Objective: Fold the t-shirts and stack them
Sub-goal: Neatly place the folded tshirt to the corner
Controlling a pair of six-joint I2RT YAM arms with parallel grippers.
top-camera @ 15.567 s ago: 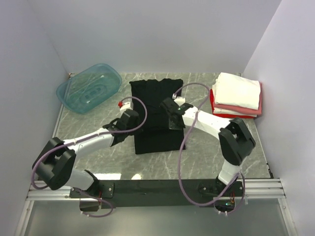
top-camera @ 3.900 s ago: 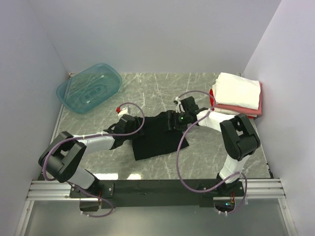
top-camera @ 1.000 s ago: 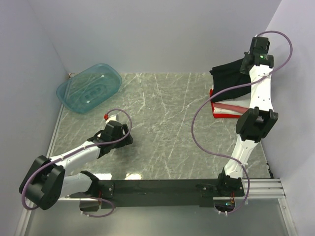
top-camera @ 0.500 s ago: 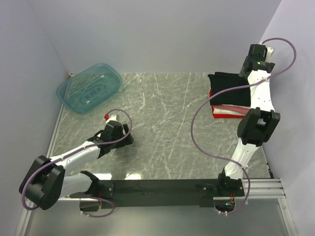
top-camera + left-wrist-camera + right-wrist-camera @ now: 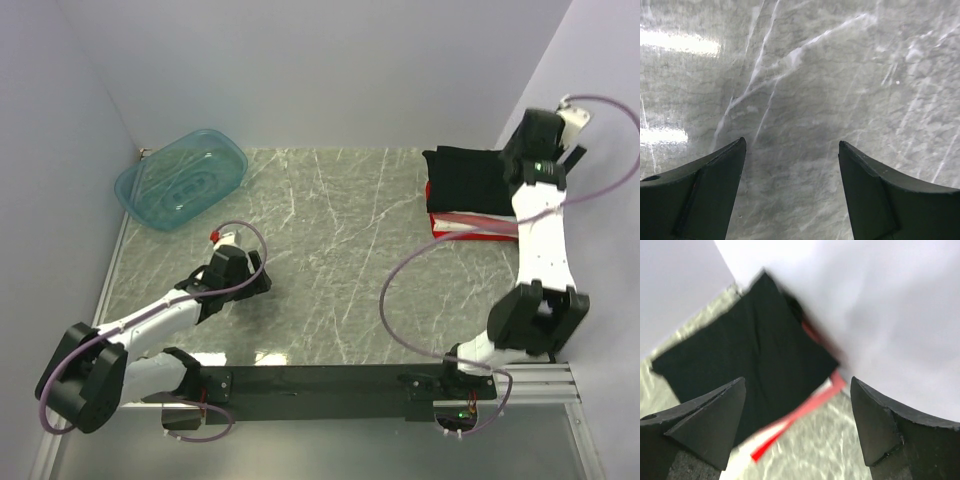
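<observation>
The right arm stood reared up beside the wall, the right gripper (image 5: 797, 381) hanging over the stack with its fingers spread wide and nothing between them. The black t-shirt (image 5: 468, 178) lay folded flat on top, with the red t-shirt (image 5: 436, 228) showing beneath. The left arm stretched low, and the left gripper (image 5: 791, 143) gaped empty above the veined marble table (image 5: 340, 240).

The left arm (image 5: 160, 312) and the right arm (image 5: 540, 225) were built of smooth white links between bulky black joint housings, their bases bolted to a black rail (image 5: 330, 380). A thin purple cable (image 5: 384, 298) looped loosely off each, and a small red cap (image 5: 214, 236) marked the left wrist. The fingers (image 5: 695, 195) were matte black wedges, broad at the root.
</observation>
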